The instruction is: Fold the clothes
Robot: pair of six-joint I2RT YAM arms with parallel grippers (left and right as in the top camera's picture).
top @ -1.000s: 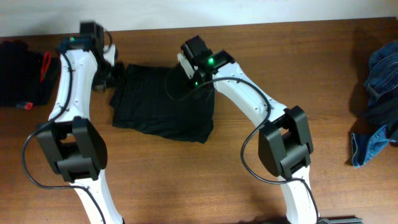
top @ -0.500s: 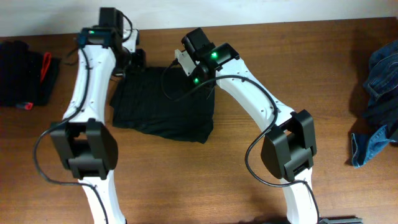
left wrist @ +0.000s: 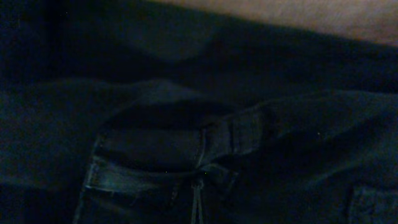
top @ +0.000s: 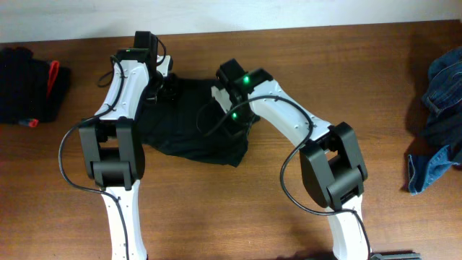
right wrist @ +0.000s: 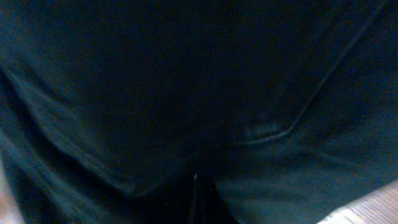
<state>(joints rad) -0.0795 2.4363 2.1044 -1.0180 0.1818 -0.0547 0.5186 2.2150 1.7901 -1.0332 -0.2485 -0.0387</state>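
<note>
Closed jaws on left gripper [top: 166, 88], set at the far edge of the black jeans [top: 191, 126]. Fingers are at the bottom of its wrist view, but I cannot tell if cloth is pinched. That view is filled by the waistband and a belt loop [left wrist: 239, 134].

Closed jaws on right gripper [top: 234, 124], down on the jeans' right side. Its view shows only a pocket seam [right wrist: 273, 130].

Jeans lie bunched mid-table [top: 216, 217] between the arms. Blue denim [top: 440, 108] sits at the right edge and a dark pile [top: 25, 90] at far left, both well apart.
</note>
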